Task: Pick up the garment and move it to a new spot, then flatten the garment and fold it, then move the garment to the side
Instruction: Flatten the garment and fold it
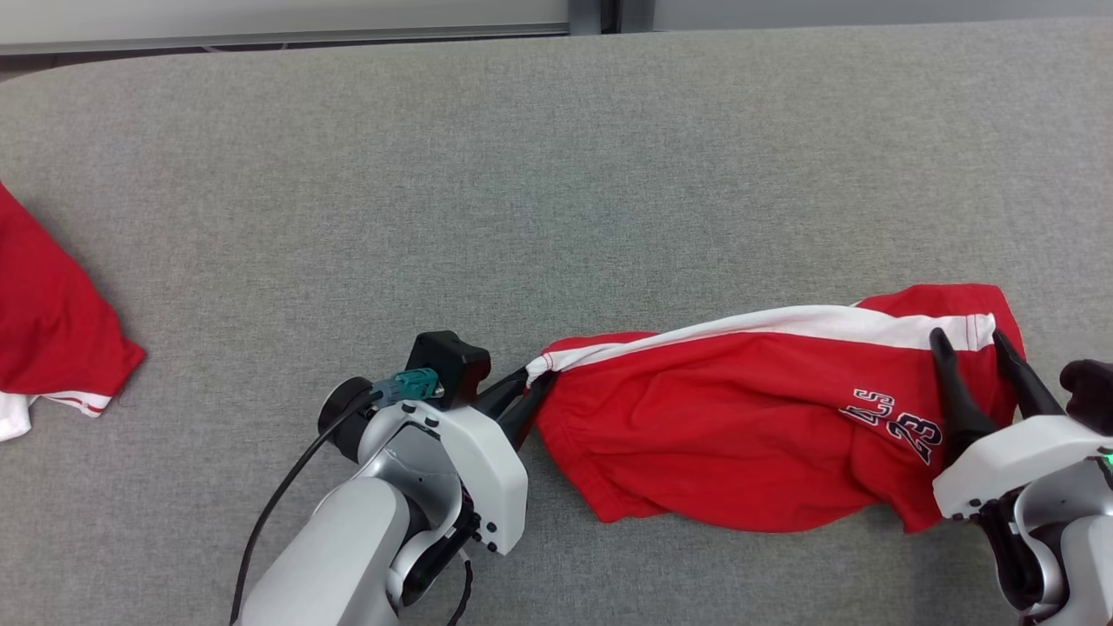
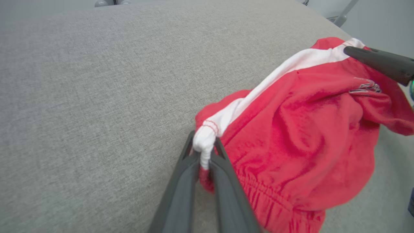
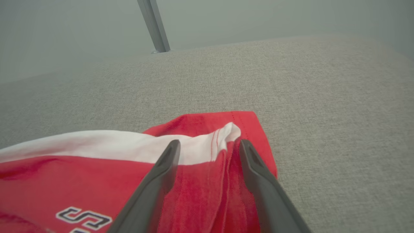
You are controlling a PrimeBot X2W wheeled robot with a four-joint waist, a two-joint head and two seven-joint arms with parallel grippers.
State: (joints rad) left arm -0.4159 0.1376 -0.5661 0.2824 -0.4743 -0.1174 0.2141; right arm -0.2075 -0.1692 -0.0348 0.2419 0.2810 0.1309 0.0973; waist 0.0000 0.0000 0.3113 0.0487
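Garment (image 1: 739, 417), red shorts, lies bunched on the grey tabletop (image 1: 522, 174) at my 4 o'clock. Left claw (image 1: 530, 391), at its 9 o'clock end, is pinched tight on the white stripe's corner. Right claw (image 1: 969, 335), at its 3 o'clock end, gapes, straddling the hem and gripping nothing. My read: pick-up grasp half made. Next I close right on the hem, then lift both ends together. Second red cloth (image 1: 52, 330) at 9 o'clock, well apart.

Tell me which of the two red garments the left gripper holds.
The garment printed with 23: the left gripper is shut on its white-striped end. The other red garment lies far to the left, untouched.
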